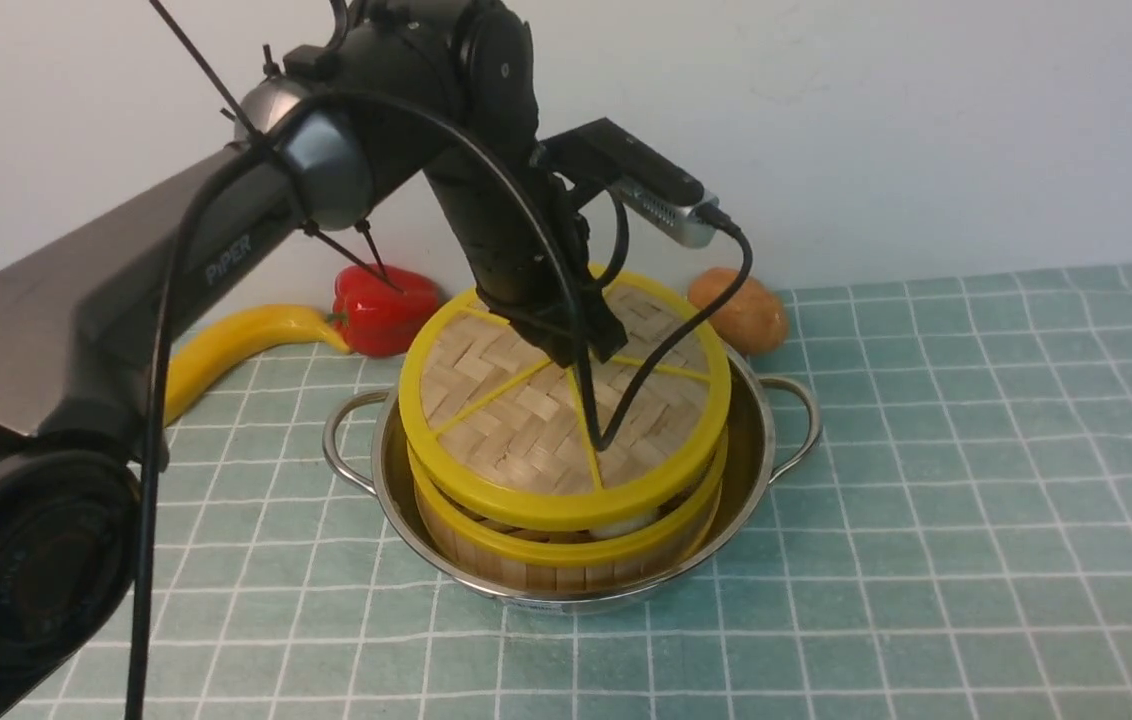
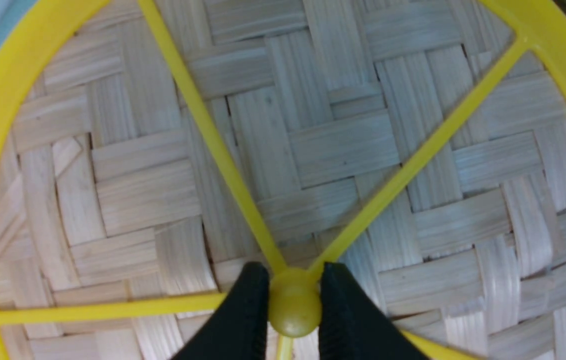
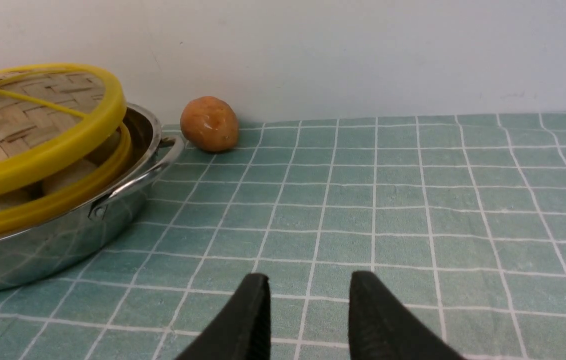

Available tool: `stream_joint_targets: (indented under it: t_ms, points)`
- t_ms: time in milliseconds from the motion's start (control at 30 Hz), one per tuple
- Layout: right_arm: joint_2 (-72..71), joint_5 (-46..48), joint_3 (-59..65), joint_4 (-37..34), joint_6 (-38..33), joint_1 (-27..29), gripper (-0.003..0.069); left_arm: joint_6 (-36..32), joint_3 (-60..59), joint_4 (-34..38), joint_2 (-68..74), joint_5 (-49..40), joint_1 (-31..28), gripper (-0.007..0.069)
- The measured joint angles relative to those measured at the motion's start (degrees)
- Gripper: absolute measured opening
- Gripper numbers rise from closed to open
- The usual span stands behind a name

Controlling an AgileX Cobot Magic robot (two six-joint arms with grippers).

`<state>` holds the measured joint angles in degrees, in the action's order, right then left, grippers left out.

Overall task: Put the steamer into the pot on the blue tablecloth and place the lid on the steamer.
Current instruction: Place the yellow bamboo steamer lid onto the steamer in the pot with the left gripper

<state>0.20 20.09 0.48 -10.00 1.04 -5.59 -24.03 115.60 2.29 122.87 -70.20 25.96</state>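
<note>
The steamer [image 1: 566,555] stands inside the shiny pot [image 1: 752,470] on the blue tablecloth [image 1: 926,500]. Over it the woven lid [image 1: 516,420] hangs tilted. On the potato side a gap shows pale buns [image 3: 68,175] between the lid [image 3: 38,115] and the steamer's yellow rim [image 3: 63,200]. My left gripper [image 1: 586,345] comes down from above and is shut on the lid's centre hub [image 2: 294,305], one black finger on each side. My right gripper [image 3: 308,282] is open and empty, low over the cloth to the right of the pot [image 3: 38,255]. It does not show in the front view.
A potato [image 1: 738,310] lies just behind the pot's right handle [image 1: 798,420]. A red pepper [image 1: 384,310] and a banana [image 1: 226,350] lie behind the pot on the left, near the white wall. The left arm reaches across the left of the front view.
</note>
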Motion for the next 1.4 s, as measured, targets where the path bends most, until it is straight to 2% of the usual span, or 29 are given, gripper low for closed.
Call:
stream_joint_targets:
  t_ms: [533,700,833,1033,1400]
  points:
    - [0.0,0.0,0.0,0.0,0.23,0.0,0.0242,4.57,-0.65,0.09,-0.78,0.1,0.0,0.0117]
    - [0.0,0.0,0.0,0.0,0.23,0.0,0.0242,4.57,-7.85,-1.1,-5.02,0.04,0.0,0.0117]
    - [0.0,-0.05,0.0,0.0,0.25,0.0,0.0242,4.42,-9.44,-2.29,-6.24,-0.11,-0.42,0.0117]
    - [0.0,-0.05,0.0,0.0,0.25,0.0,0.0242,1.97,-9.74,-0.35,-6.3,0.09,-0.21,0.0117]
    - [0.0,-0.05,0.0,0.0,0.25,0.0,0.0242,-0.52,-9.74,0.17,-3.14,4.52,0.09,0.0117]
